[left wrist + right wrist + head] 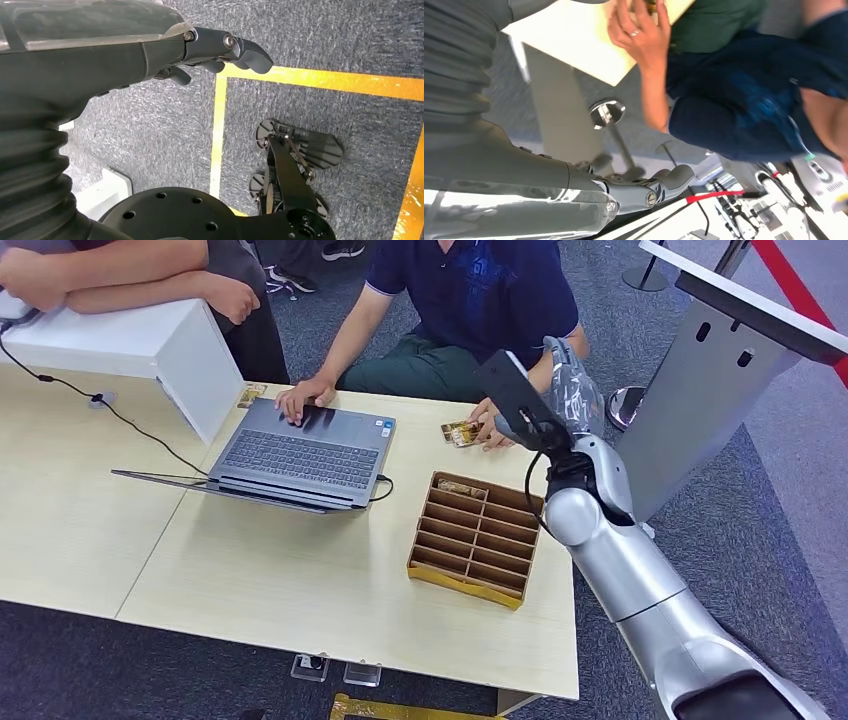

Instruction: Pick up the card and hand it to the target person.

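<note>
At the far edge of a pale wooden worktop (300, 580), a seated person in a dark blue shirt (480, 290) holds the card (458, 432) flat against the surface under the fingers of one hand (490, 425), while the other hand (305, 398) rests on the corner of an open laptop (300, 455). The robot's right arm (620, 560) reaches up from the lower right, and its right hand (570, 380), wrapped in a clear cover, hangs above the worktop's far right corner, just beside the person's forearm and apart from the card. From the right wrist view that hand (644, 192) holds nothing, its thumb and fingers loosely extended and apart. A brown cardboard divider box (475, 540) with rows of narrow slots sits between the laptop and the right arm; a card-like piece lies in its farthest slot. A white box (140, 345) stands at the worktop's left, with a black cable (110, 410) running past it, and a second person's folded arms (130, 280) lean on top. A second small card (250, 395) lies near the laptop's far left corner. The left hand (220, 50) hangs over grey carpet (150, 130) marked with yellow tape (217, 135), empty, its fingers gently curved and apart.
</note>
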Tool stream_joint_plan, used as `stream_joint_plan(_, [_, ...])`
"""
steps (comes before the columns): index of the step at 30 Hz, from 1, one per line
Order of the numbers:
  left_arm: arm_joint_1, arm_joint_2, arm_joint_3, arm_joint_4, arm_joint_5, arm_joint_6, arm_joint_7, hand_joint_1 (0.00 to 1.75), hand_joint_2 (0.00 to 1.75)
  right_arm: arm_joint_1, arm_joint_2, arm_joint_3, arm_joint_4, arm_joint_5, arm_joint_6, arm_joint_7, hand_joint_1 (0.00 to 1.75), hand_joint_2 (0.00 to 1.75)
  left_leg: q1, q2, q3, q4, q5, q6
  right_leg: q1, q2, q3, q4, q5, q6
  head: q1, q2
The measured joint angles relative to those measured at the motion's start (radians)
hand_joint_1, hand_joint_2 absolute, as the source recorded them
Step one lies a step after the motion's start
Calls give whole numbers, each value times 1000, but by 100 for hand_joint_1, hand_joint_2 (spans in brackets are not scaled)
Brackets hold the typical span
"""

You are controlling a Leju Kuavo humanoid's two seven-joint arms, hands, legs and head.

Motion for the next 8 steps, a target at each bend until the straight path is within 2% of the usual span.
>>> stream_joint_plan(4, [2, 2, 2, 0, 15, 8, 0, 0, 175, 95, -65, -58, -195, -149, 6, -57, 0, 175, 0, 0, 1, 0, 0, 0, 0, 0, 0, -1, 0, 0, 0, 0])
stream_joint_plan(8, [4, 4, 3, 0, 26, 11, -2, 0, 175, 228, -128, -120, -364, -381, 52, -207, 0, 175, 0, 0, 1, 0, -1, 0, 0, 0, 0, -1, 0, 0, 0, 0])
